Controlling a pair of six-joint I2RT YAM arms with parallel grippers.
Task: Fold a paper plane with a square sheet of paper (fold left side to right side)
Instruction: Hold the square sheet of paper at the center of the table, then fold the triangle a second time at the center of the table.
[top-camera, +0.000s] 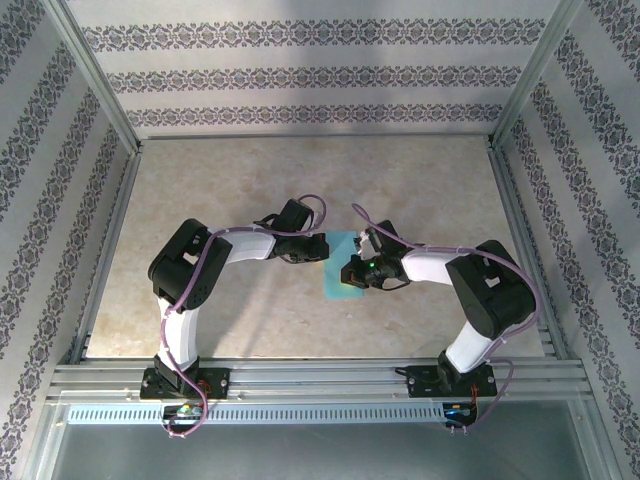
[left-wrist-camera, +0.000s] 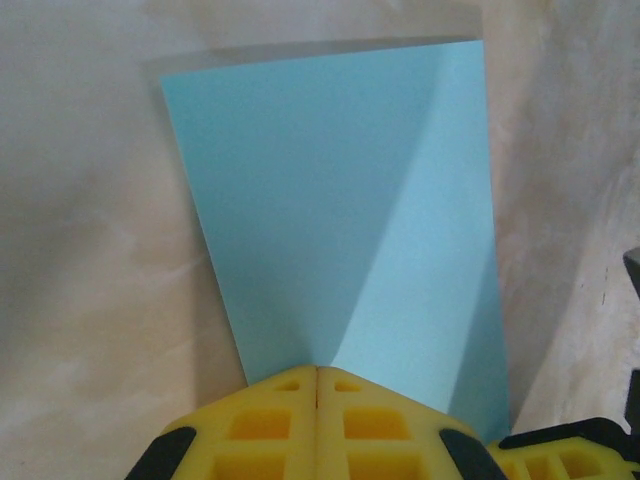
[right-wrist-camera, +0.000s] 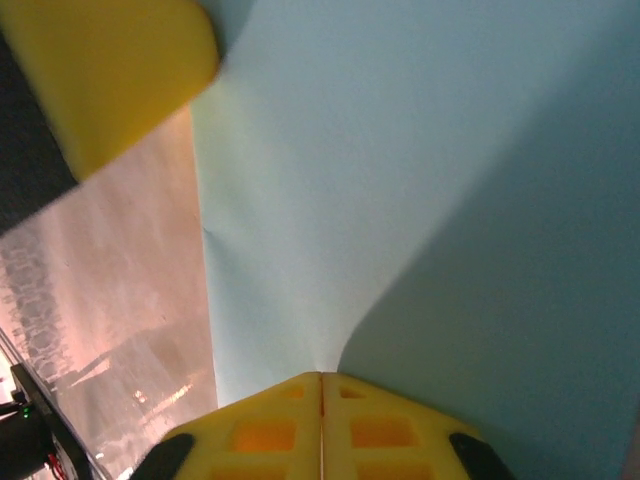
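Note:
The square sheet of paper (top-camera: 340, 270) is turquoise and lies on the table as a narrow upright rectangle between the two arms. My left gripper (top-camera: 318, 248) is at its upper left edge. In the left wrist view its yellow fingertips (left-wrist-camera: 300, 385) are pressed together, shut, with their tip over the near edge of the paper (left-wrist-camera: 330, 190). My right gripper (top-camera: 357, 270) is at the paper's right side. Its fingertips (right-wrist-camera: 345, 395) are also shut, and the paper (right-wrist-camera: 400, 170) spreads out from right under the tip. Whether either tip pinches the paper or just rests on it is hidden.
The beige tabletop (top-camera: 230, 190) lies all around the paper. Metal frame rails (top-camera: 320, 378) run along the near edge, and patterned walls close off the other sides. The left gripper's yellow finger (right-wrist-camera: 110, 70) shows close by in the right wrist view.

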